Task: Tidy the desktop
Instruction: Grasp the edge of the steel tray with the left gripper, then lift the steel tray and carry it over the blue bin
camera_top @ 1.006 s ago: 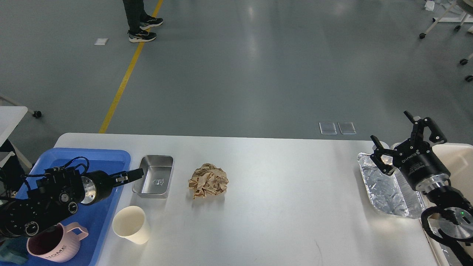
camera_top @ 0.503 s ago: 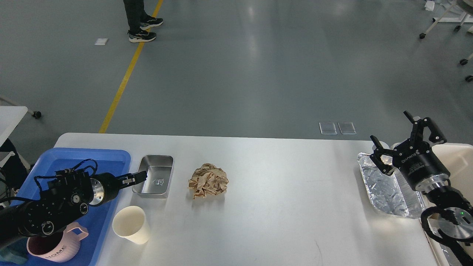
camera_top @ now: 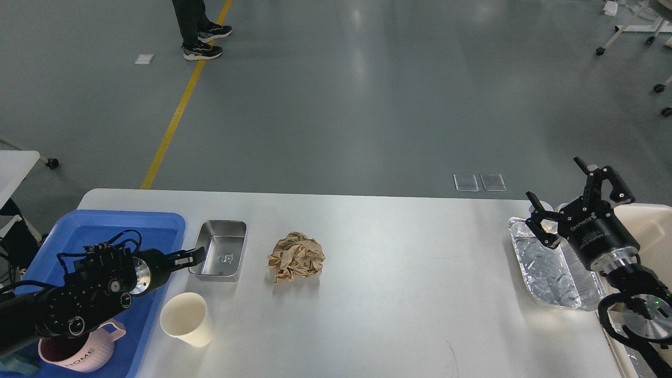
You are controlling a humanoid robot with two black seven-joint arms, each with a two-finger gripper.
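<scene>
Our left gripper (camera_top: 193,256) at near-left rim of shiny rectangular steel tin (camera_top: 220,256) on smooth light grey-white desktop (camera_top: 399,294), finger gap unreadable. Our right gripper (camera_top: 562,191) spread wide above crinkled foil tray (camera_top: 546,273).

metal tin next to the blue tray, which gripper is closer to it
Left. The left gripper sits right at the near-left edge of the metal tin. The right gripper is far across the desktop, raised above the foil tray.

Open desktop (camera_top: 420,294) between crumpled paper (camera_top: 296,257) and foil tray (camera_top: 551,270)
</scene>
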